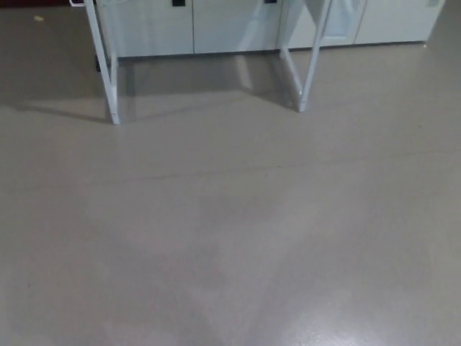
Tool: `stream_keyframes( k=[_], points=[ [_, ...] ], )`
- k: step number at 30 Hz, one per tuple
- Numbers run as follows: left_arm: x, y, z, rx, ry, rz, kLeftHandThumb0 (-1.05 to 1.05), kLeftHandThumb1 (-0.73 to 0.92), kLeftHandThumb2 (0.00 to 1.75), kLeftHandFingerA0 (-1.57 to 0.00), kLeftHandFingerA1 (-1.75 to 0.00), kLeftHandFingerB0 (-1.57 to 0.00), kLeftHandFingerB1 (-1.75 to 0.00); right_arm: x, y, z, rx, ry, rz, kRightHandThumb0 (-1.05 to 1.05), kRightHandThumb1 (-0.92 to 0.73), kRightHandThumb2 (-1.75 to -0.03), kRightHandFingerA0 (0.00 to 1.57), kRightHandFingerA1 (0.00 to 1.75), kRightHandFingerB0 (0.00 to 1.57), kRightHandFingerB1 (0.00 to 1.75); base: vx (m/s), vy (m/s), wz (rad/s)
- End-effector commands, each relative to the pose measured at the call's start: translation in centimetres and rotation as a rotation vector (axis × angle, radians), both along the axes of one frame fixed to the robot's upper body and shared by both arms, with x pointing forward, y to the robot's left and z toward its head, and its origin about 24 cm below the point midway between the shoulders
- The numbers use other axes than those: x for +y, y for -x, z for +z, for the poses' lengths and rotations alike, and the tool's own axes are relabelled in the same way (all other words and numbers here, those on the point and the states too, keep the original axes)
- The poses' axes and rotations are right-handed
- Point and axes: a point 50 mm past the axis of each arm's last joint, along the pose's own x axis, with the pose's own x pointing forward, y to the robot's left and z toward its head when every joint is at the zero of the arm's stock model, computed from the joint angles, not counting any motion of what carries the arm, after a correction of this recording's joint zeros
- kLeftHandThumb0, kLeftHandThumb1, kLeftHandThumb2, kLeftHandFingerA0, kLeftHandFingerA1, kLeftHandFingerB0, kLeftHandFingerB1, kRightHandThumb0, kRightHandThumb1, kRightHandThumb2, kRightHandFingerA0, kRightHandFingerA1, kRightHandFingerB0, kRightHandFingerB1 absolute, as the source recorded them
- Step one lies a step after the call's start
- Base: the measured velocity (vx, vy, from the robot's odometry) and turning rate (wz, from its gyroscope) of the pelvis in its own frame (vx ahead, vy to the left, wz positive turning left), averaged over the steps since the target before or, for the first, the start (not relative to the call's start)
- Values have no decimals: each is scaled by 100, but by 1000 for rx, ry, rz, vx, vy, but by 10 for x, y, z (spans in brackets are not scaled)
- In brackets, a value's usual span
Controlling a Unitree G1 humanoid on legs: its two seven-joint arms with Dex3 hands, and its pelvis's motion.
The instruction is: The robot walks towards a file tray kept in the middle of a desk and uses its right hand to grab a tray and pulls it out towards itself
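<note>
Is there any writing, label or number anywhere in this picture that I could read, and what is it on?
None: no readable text shows.
The cabinet doors bear small dark marks near their top edge, too small to tell as handles or labels.
The white desk legs and the grey floor carry no writing.

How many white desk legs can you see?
2: the left leg stands on the floor at upper left, the right leg at upper right. More may be hidden above.

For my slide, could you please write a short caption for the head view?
Head view: bare grey floor, white desk legs and pale cabinets ahead; no tray or hand visible.
</note>
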Motion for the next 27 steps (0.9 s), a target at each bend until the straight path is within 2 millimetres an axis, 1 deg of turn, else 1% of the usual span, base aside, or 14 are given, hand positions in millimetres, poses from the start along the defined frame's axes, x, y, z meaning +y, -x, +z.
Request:
stream_keyframes(
  k=[1, 3, 4, 6, 11, 12, 14, 15, 18, 21, 22, 23, 25, 27],
  points=[
    [1, -2, 4, -37, -22, -34, -4, 62, 57, -22, -36, -23, -30, -9, -5, 6, -61, 41, -17, -34, -64, -58, 41, 49, 28, 37, 270, -102, 18],
    [1, -2, 4, -36, -24, -35, -4, 61, 57, -22, -36, -23, -30, -9, -6, 8, -66, 51, -23, -33, -65, -59, 42, 50, 28, 37, 234, -183, 20],
    [1, -3, 4, -28, -34, -48, -4, 62, 57, -22, -36, -22, -30, -11, -5, 8, -74, 43, -21, -36, -65, -59, 39, 49, 27, 37, 311, -255, 24],
    [1, -2, 4, -31, -30, -44, -5, 61, 57, -22, -36, -23, -30, -10, -3, 9, -79, 46, -25, -36, -65, -59, 41, 49, 28, 37, 412, -274, 19],
    [2, -2, 3, -21, -37, -47, -6, 61, 57, -24, -36, -24, -30, -10, -3, 8, -73, 49, -27, -37, -65, -59, 41, 48, 28, 36, 372, -179, 45],
    [2, -3, 3, -16, -45, -49, -6, 60, 57, -26, -36, -25, -31, -9, -4, 7, -69, 48, -29, -28, -45, -89, 34, 59, 17, 49, 326, -104, 3],
    [3, -4, 3, -10, -52, -52, -7, 60, 57, -25, -36, -25, -31, -9, -4, 8, -71, 46, -31, -29, -45, -89, 34, 60, 16, 49, 314, -52, 0],
    [3, -4, 3, -12, -45, -53, -6, 60, 57, -24, -36, -25, -31, -8, -4, 8, -76, 48, -27, -35, -65, -59, 41, 52, 29, 38, 307, -13, -7],
    [2, -5, 4, -19, -45, -62, -8, 59, 57, -24, -37, -25, -31, -8, -3, 8, -91, 30, -40, -35, -63, -59, 42, 51, 28, 37, 327, 83, -19],
    [3, -7, 4, -13, -53, -49, -8, 58, 57, -28, -37, -27, -31, -8, -4, 6, -89, 30, -47, -32, -63, -58, 44, 51, 29, 38, 473, 189, -21],
    [3, -7, 4, -25, -42, -63, -6, 61, 57, -24, -37, -24, -31, -7, -4, 7, -87, 43, -35, -32, -64, -59, 44, 51, 29, 38, 421, 177, 49],
    [3, -7, 4, -24, -43, -67, -8, 60, 57, -25, -37, -25, -31, -7, -4, 7, -89, 37, -40, -25, -45, -90, 40, 63, 18, 51, 424, 149, -63],
    [3, -9, 5, -28, -45, -75, -7, 60, 57, -23, -37, -24, -31, -7, -6, 7, -100, 26, -52, -24, -45, -90, 41, 65, 18, 51, 420, 155, -31],
    [3, -9, 5, -27, -46, -75, -8, 59, 57, -24, -38, -25, -31, -6, -7, 7, -108, 19, -51, -25, -46, -91, 38, 64, 17, 51, 329, 112, -3]
  ],
)
